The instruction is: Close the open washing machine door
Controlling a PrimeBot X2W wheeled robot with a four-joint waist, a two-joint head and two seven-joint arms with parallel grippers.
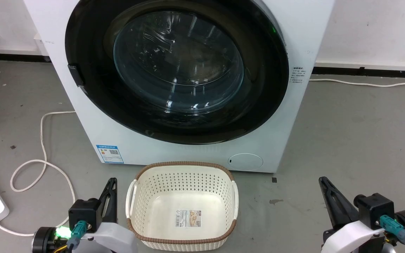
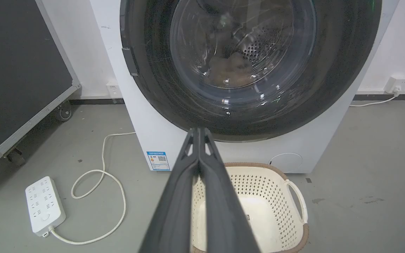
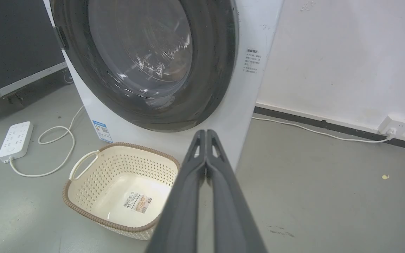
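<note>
The washing machine door (image 1: 265,88) sits flush on the white machine (image 1: 188,153). Left gripper (image 1: 111,182) at 7 o'clock, right gripper (image 1: 323,180) at 5 o'clock, each with fingers together, flanking the basket (image 1: 183,164).

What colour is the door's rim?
The door rim is glossy black; the head view shows it best.

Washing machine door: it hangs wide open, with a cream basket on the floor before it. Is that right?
No. The washing machine door lies shut, flush with the machine's front, as the head view shows; the cream basket does stand before it.
</note>
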